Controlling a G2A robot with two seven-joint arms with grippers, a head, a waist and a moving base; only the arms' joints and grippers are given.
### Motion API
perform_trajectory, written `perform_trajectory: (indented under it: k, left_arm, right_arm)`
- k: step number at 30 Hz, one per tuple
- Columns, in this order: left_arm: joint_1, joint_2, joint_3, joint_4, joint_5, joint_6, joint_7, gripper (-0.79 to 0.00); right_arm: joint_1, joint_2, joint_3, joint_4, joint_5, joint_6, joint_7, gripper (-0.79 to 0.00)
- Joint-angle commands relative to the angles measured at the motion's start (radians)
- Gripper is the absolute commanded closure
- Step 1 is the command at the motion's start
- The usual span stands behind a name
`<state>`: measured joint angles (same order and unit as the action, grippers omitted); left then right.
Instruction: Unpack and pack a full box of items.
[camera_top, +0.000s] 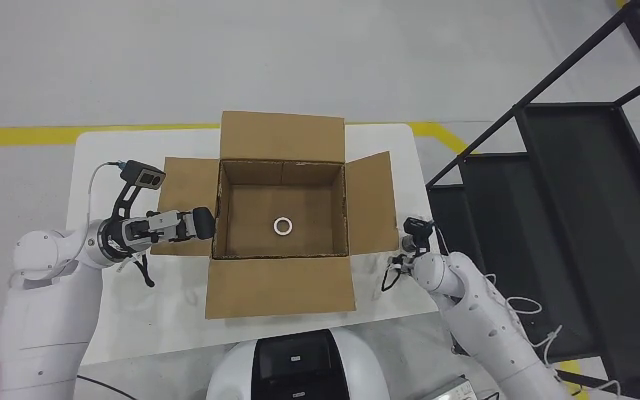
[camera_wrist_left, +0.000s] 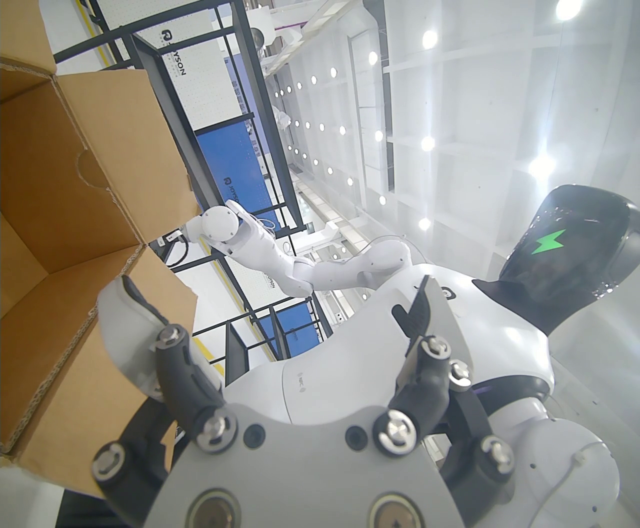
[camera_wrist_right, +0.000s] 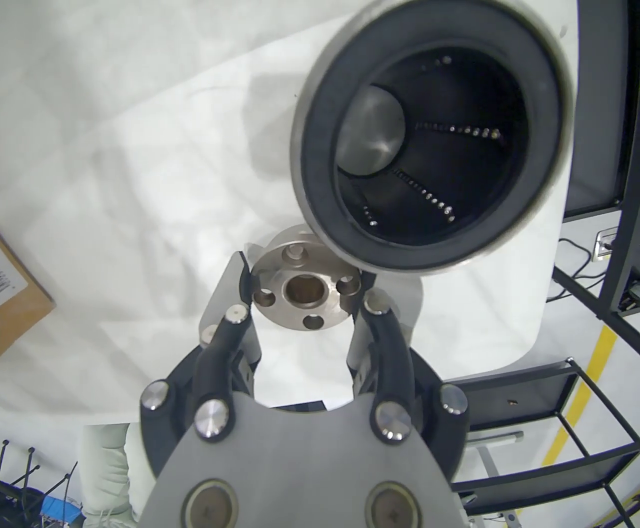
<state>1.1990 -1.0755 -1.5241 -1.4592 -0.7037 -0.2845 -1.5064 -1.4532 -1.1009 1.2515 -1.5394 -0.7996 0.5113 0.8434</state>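
An open cardboard box (camera_top: 228, 215) stands mid-table with all flaps folded out. A small metal ring (camera_top: 284, 226) lies on its floor. My left gripper (camera_top: 203, 222) hovers at the box's left wall, over the left flap. Its fingers (camera_wrist_left: 125, 320) are open with nothing between them, one pad close to the cardboard (camera_wrist_left: 65, 210). My right gripper (camera_top: 413, 236) is low over the table just right of the box, shut on a round metal flange (camera_wrist_right: 287, 312) with several bolt holes. A large metal sleeve with a black bore (camera_wrist_right: 430, 135) sits right beside the flange.
The white table (camera_top: 140, 160) ends just beyond the right gripper. Black metal shelves (camera_top: 545, 200) stand close to the table's right side. A yellow floor line (camera_top: 60, 133) runs behind the table.
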Motion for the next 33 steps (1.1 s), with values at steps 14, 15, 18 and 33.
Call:
perform_trajectory:
  k: [14,15,18,33]
  left_arm:
    - [0.000,0.000,0.000,0.000,0.000,0.000,0.000,-0.785]
    - [0.000,0.000,0.000,0.000,0.000,0.000,0.000,-0.785]
    - [0.000,0.000,0.000,0.000,0.000,0.000,0.000,-0.785]
    - [0.000,0.000,0.000,0.000,0.000,0.000,0.000,-0.785]
  right_arm:
    - [-0.294,0.039,0.327,-0.410,0.102,-0.036,0.030,0.000]
    - [-0.322,0.039,0.357,-0.447,0.116,-0.044,0.002,0.000]
    - [-0.389,0.034,0.425,-0.545,0.180,-0.066,-0.086,0.000]
    - [-0.339,0.021,0.353,-0.779,0.219,-0.204,-0.236,0.000]
